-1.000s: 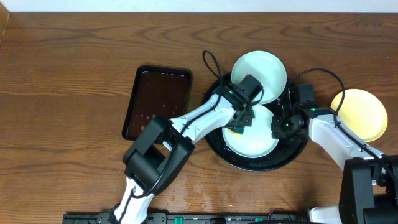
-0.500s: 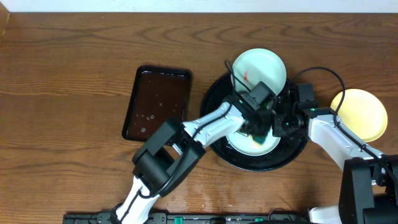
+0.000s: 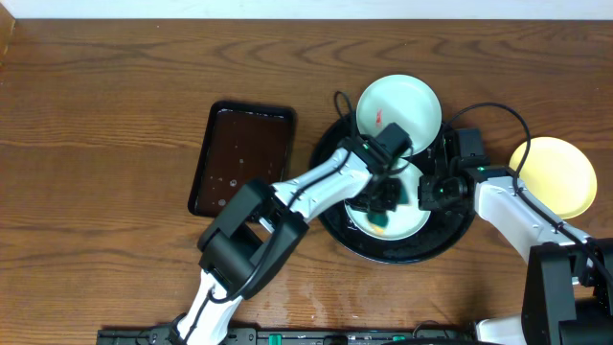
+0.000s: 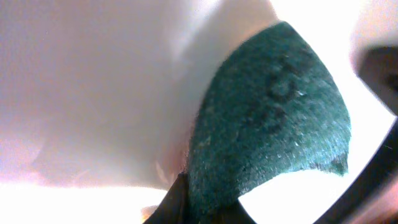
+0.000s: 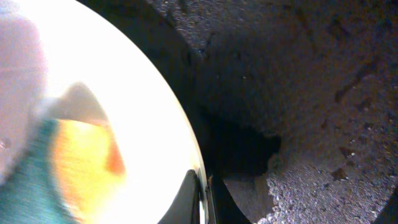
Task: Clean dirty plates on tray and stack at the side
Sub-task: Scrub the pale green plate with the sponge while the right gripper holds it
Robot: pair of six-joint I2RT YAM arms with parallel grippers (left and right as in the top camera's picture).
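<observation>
The round black tray holds a pale mint-white plate. My left gripper is shut on a green and yellow sponge and presses it on that plate. In the left wrist view the green sponge lies against the white plate, with the left gripper at its lower edge. My right gripper is shut on the plate's right rim; the right wrist view shows the rim pinched in the right gripper. A second mint-white plate with a red smear rests on the tray's far rim. A pale yellow plate sits on the table at the right.
A rectangular dark brown tray lies on the wooden table left of the black tray. Black cables loop above the right arm. My left arm crosses the black tray's left rim.
My left gripper swept the sponge to the right across the plate in the tray, then back toward the plate's front left. The right gripper kept its hold on the rim.
</observation>
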